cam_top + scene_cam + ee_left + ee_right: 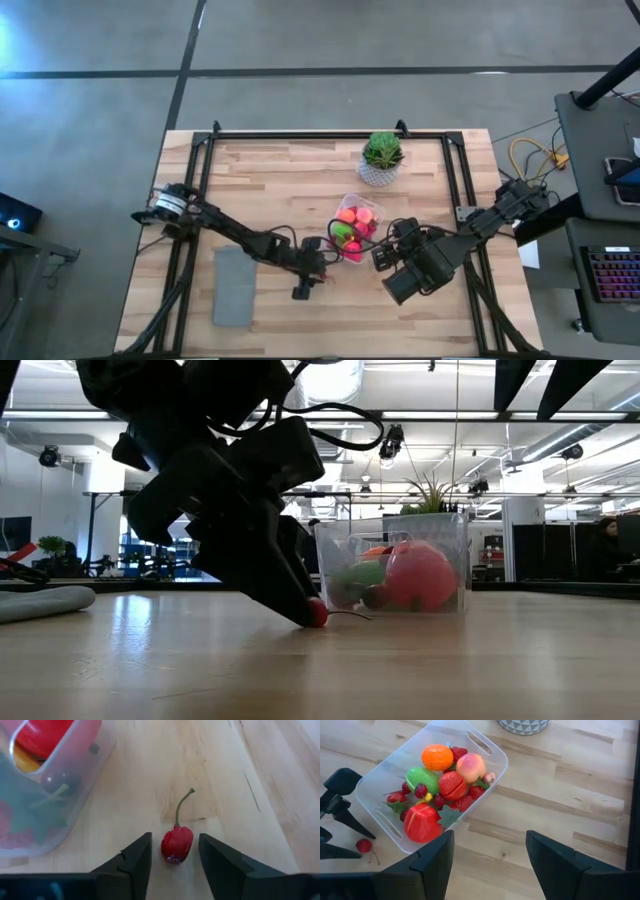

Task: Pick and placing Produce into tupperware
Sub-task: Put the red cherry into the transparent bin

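Fingers of the left gripper (172,857) sit apart around the cherry (177,844), so squeeze it gently before lifting to the tub (485,750).

I'm working in what looks like a robotics lab set up inside an open-plan office: the butcher-block desk (300,190) sits in a black metal frame on a polished concrete floor (90,120). At three o'clock from it stands a second workstation with a backlit keyboard (612,275) and loose yellow cables (533,158). Level across the desk I see exposed ceiling beams, strip lights (430,366), cubicle partitions (520,540) and a person (606,545) seated far off.
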`<state>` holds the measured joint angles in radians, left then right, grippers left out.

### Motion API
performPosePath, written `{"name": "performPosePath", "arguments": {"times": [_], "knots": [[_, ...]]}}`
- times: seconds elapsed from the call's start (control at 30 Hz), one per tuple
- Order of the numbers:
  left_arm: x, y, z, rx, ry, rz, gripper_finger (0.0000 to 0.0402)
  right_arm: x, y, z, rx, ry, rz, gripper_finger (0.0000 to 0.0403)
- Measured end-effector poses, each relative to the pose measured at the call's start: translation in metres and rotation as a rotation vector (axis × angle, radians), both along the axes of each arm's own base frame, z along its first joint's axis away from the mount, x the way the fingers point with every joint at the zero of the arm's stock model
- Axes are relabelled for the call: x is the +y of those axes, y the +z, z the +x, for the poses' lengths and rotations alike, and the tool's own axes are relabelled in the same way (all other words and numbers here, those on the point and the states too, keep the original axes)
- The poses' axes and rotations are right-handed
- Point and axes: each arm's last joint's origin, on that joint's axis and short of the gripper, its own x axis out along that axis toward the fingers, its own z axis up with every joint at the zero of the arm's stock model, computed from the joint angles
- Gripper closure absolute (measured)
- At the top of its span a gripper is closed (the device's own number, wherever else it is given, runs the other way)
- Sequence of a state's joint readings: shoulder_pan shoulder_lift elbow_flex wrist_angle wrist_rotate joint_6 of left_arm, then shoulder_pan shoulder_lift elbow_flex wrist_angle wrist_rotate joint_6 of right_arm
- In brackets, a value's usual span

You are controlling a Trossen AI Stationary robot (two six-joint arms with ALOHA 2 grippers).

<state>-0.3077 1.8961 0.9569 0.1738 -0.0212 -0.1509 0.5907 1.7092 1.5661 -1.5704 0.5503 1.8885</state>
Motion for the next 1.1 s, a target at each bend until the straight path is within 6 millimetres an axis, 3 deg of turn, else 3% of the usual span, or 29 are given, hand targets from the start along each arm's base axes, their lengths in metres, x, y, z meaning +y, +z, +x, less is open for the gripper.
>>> {"name": "performPosePath", "arguments": {"times": [0.43, 0.6, 0.8, 1.03, 1.1], "knots": [[-0.001, 0.003, 0.002, -0.009, 0.007, 0.005, 0.0321, 0.0, -0.003, -0.001, 0.016, 0.003, -0.005, 0.0163], [-0.003, 0.031, 0.006, -0.098, 0.023, 0.01, 0.0327, 0.0, -0.003, -0.001, 0.021, 0.015, -0.008, 0.0163], [-0.007, 0.064, 0.014, -0.213, -0.043, 0.303, 0.0327, -0.002, 0.001, -0.003, 0.032, 0.057, -0.012, 0.0163], [0.027, 0.078, 0.032, -0.235, 0.061, 0.337, 0.0327, -0.004, 0.008, -0.008, 0.018, 0.073, -0.004, 0.0167], [0.033, 0.091, 0.039, -0.275, 0.094, 0.326, 0.0327, -0.003, 0.009, -0.009, 0.015, 0.081, 0.0, 0.0167]]}}
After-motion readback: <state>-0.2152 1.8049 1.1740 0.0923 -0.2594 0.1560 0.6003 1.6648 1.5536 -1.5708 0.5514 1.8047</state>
